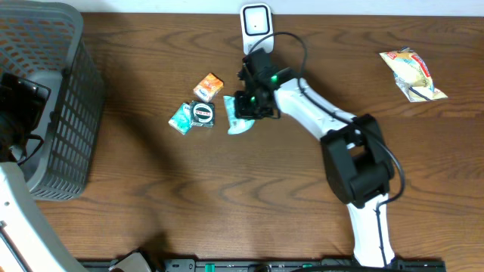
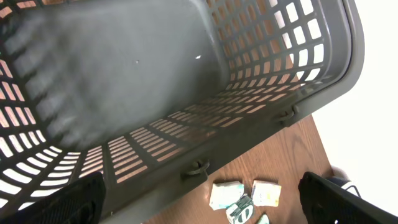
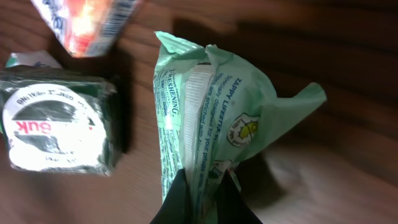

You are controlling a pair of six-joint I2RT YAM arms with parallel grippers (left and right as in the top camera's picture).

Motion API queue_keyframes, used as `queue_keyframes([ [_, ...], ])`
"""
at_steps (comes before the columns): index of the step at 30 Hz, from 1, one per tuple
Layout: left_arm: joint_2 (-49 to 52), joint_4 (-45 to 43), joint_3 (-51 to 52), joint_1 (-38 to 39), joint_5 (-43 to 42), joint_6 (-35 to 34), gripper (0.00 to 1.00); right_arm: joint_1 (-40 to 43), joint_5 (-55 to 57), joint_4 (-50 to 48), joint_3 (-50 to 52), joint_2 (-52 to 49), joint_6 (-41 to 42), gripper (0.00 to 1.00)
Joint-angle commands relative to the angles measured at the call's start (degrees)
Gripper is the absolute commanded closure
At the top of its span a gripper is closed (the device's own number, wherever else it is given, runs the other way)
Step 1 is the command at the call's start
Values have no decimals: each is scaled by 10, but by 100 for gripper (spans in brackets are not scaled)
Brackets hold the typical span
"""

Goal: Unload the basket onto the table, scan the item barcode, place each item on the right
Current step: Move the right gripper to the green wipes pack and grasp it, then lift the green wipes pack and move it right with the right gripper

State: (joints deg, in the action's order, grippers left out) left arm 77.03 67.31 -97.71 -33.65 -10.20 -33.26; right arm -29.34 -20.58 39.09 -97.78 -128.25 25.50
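Bench point(image 1: 189, 196): dark wood grain, carrying everything below.
Basket point(image 1: 64, 113): grey, with slotted walls, at the bench's 9 o'clock edge. The left wrist view shows its plain floor and walls. From overhead, the dark head of the left arm sits over its 9 o'clock side.
Right arm point(image 1: 355, 162): white and black, reaching from 5 o'clock up toward 12.
Right jaws: together, pinching one end of the green pack.
Left arm point(image 1: 13, 204): at 8 o'clock, its head over the basket.
Left jaws: wide apart, nothing between them.
Yellow bag point(image 1: 413, 73): crumpled, alone at 2 o'clock, well apart from the rest.
Scanner point(image 1: 255, 22): white, upright at the 12 o'clock edge.
Green pack point(image 1: 240, 121): just off centre, at the scanner's 6 o'clock. I cannot tell whether it is off the bench.
Dark pack point(image 1: 203, 113): round white label up, just beside the green pack at its 9 o'clock.
Teal pack point(image 1: 181, 119): touching the dark pack at its 9 o'clock.
Orange pack point(image 1: 208, 86): at the dark pack's 12 o'clock.
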Motion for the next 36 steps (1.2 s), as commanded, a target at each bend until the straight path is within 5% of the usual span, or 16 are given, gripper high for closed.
queue_keyframes([
  [1,-4,1,-8,-2,3,-5,2,28,5,38,1,81,-9,99],
  [8,-4,1,-8,-2,3,-5,2,69,-2,92,1,142,-25,99],
  [16,-4,1,-8,-2,3,-5,2,137,-163,96,1,157,-80,99],
  [36,-4,1,-8,-2,3,-5,2,203,-190,146,1,193,-120,99],
])
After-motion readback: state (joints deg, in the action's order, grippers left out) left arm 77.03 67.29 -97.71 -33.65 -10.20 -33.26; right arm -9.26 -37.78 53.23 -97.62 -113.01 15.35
